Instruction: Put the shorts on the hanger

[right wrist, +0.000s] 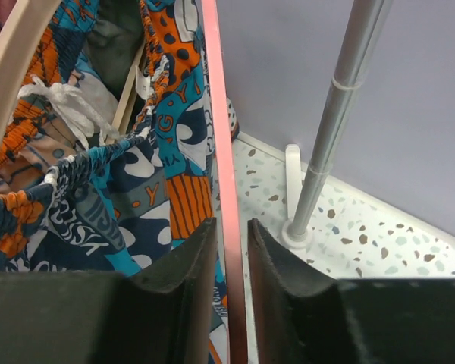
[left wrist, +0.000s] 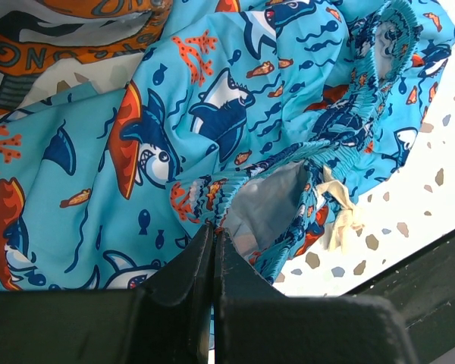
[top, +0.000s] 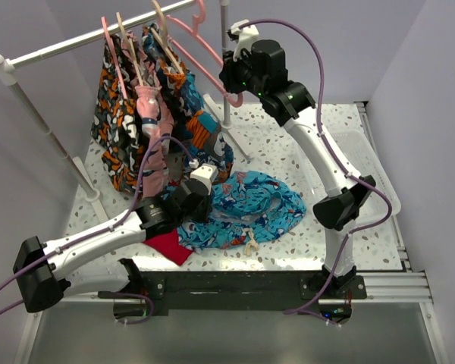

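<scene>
The blue cartoon-print shorts lie crumpled on the speckled table, white drawstring trailing toward the near edge. My left gripper is low at their left side, shut on the gathered waistband of the shorts; the fingertips pinch its edge. The salmon-pink hanger hangs from the rail at the back. My right gripper is raised beside it. In the right wrist view a thin bar of the hanger runs between my right gripper's narrowly parted jaws, with slim gaps on both sides.
A clothes rail crosses the back on a metal pole. Wooden hangers with orange-black-white garments hang left of the pink hanger. A red cloth lies under the left arm. A white tray sits along the right edge.
</scene>
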Available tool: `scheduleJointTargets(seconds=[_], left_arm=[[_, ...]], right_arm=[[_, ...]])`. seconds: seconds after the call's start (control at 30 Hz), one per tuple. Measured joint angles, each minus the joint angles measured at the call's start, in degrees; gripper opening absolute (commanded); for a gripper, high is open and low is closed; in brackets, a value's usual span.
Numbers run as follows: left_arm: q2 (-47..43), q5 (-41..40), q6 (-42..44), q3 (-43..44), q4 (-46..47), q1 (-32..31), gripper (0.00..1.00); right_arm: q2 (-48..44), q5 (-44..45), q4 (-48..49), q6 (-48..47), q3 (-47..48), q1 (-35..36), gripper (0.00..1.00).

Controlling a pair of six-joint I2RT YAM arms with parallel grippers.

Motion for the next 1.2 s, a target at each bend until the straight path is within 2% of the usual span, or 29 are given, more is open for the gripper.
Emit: scheduleJointTargets(seconds=[0.1,0.57,1.03,1.2], left_arm=[[-0.35,0.0,-0.02,0.0,-0.02,0.0,0.0],[-0.55,-0.72,-0.02,0.0,-0.59,0.0,0.0],[-0.55,-1.99,-0.13,0.02,-1.14,0.0,0.0],[-0.55,-2.8,-0.15,0.7,-2.01,0.0,0.0]], right_arm=[[0.0,-0.17,0.2,-0.07,0.07,0.0,0.0],[-1.62,-0.2,3.19,-0.22,-0.59,0.0,0.0],[-12.94,-0.17,6.93,-0.09,-13.11,0.0,0.0],[-21.05,0.37,6.78,0.76,-23.91,0.0,0.0]])
